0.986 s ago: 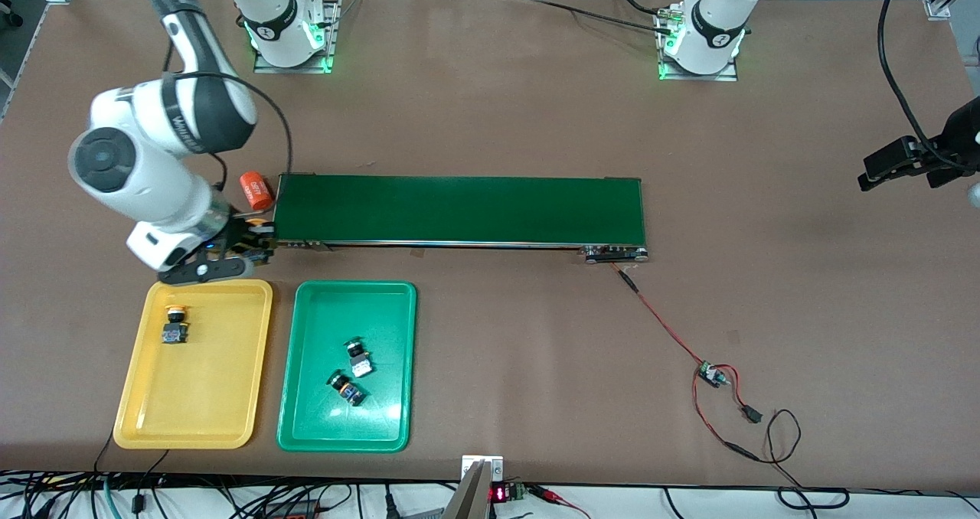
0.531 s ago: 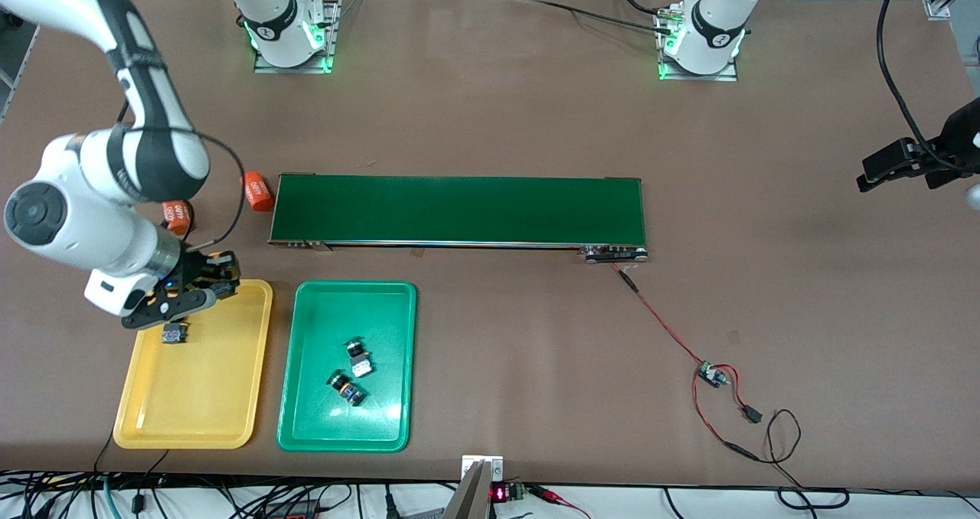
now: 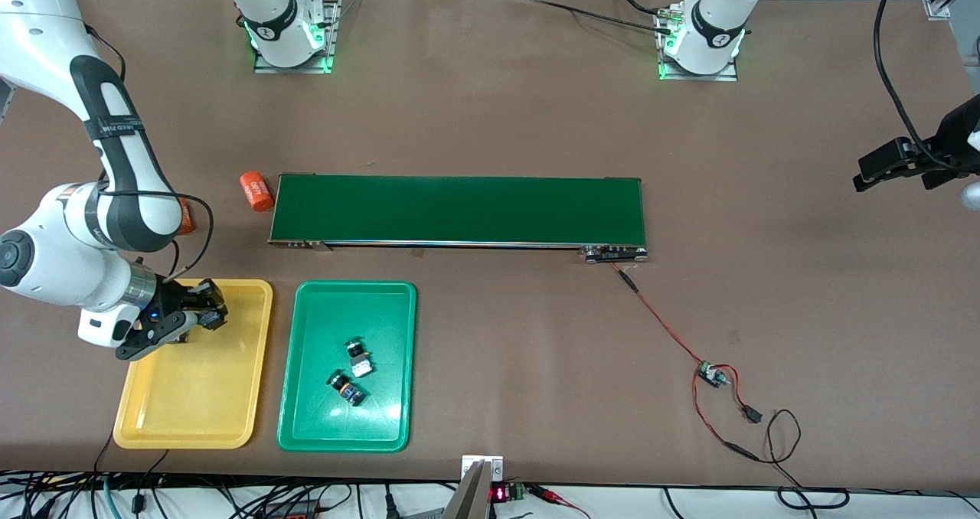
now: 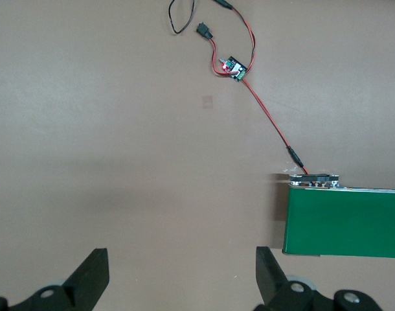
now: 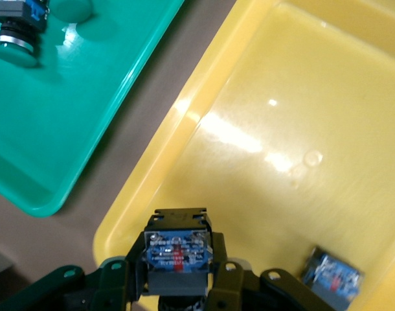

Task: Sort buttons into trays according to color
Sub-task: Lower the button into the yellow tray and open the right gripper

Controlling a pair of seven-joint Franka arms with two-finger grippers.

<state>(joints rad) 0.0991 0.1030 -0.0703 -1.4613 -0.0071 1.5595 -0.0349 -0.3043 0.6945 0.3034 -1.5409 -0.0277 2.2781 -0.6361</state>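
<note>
My right gripper (image 3: 202, 314) hangs over the yellow tray (image 3: 195, 396), at the tray's end nearest the belt. It is shut on a button (image 5: 176, 254) with a dark blue body; its cap is hidden. A second button (image 5: 332, 277) lies in the yellow tray (image 5: 301, 129) beside the gripper. Two buttons (image 3: 357, 357) (image 3: 346, 389) lie in the green tray (image 3: 321, 419); two green caps show in the right wrist view. My left gripper (image 3: 894, 164) waits open over bare table at the left arm's end, nothing between its fingers (image 4: 89, 277).
A long dark-green conveyor belt (image 3: 459, 209) lies across the middle, farther from the front camera than both trays. An orange cylinder (image 3: 256, 190) lies at its end, another (image 3: 186, 217) half hidden by my right arm. A red wire with a small board (image 3: 710, 373) trails from the belt.
My right arm has swung from the belt's end toward the front camera, carrying the button over the yellow tray. The left arm has hardly moved.
</note>
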